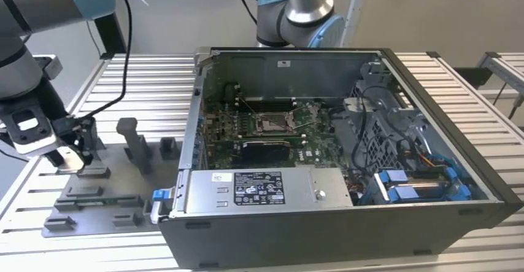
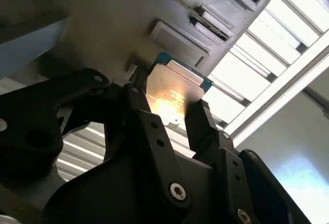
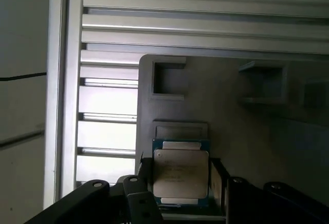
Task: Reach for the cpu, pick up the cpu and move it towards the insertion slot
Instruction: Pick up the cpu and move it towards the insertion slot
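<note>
The cpu [image 3: 181, 175] is a thin square chip with a pale silvery top on a green-edged base. It sits between the two black fingers of my gripper [image 3: 181, 184], which are closed against its opposite sides. In the second wrist view the cpu [image 2: 172, 96] glints just above a grey recess of the fixture. In the exterior view my gripper [image 1: 70, 159] hangs at the far left, low over the grey fixture plate [image 1: 90, 205], with the pale cpu [image 1: 72, 156] at its tip. The insertion slot [image 1: 273, 122], a shiny metal-framed socket, lies inside the open computer case, well off to the exterior view's right.
The open computer case [image 1: 442, 180] fills the middle and right of the table, its near wall topped by a silver power supply [image 1: 262, 189]. Upright grey fixture posts [image 1: 132, 143] stand between gripper and case. A second arm's base [image 1: 295, 14] rises behind the case.
</note>
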You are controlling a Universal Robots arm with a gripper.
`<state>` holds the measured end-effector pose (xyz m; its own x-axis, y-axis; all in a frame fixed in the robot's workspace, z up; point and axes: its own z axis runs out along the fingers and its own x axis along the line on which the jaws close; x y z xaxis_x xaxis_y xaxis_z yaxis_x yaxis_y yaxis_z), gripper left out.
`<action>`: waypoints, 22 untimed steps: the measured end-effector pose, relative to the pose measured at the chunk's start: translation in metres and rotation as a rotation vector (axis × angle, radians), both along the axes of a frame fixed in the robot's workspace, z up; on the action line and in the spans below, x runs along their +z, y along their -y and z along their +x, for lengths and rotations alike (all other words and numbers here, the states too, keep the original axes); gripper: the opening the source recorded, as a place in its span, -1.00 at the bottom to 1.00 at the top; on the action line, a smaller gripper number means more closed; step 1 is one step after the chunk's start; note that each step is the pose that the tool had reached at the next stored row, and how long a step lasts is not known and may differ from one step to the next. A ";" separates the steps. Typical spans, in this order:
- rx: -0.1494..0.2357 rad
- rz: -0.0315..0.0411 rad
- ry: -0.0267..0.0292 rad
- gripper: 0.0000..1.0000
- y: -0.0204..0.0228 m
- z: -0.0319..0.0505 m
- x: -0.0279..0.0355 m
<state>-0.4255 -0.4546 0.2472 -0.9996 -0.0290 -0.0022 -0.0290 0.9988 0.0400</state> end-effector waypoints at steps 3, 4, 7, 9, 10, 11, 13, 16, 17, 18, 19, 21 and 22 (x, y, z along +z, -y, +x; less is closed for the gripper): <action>-0.002 0.0000 0.0000 -1.00 0.0000 0.0000 0.0136; -0.002 0.0001 0.0000 -1.00 0.0000 0.0000 0.0183; -0.003 0.0001 0.0001 -1.00 0.0000 0.0000 0.0320; -0.002 0.0000 0.0000 -1.00 0.0000 0.0000 0.0410; -0.002 0.0000 0.0000 -1.00 0.0000 0.0000 0.0456; -0.002 -0.0001 -0.0001 -1.00 0.0000 0.0000 0.0503; -0.002 0.0001 0.0001 -1.00 0.0000 0.0000 0.0594; -0.002 0.0001 0.0001 -1.00 0.0000 0.0000 0.0731; -0.003 -0.0001 -0.0002 -1.00 0.0000 0.0000 0.0775; -0.002 0.0001 0.0001 -1.00 0.0000 0.0000 0.0820; -0.002 0.0001 0.0001 -1.00 0.0000 0.0000 0.0857; -0.002 0.0000 0.0000 -1.00 0.0000 0.0000 0.0919; -0.002 0.0000 0.0000 -1.00 0.0000 0.0000 0.0947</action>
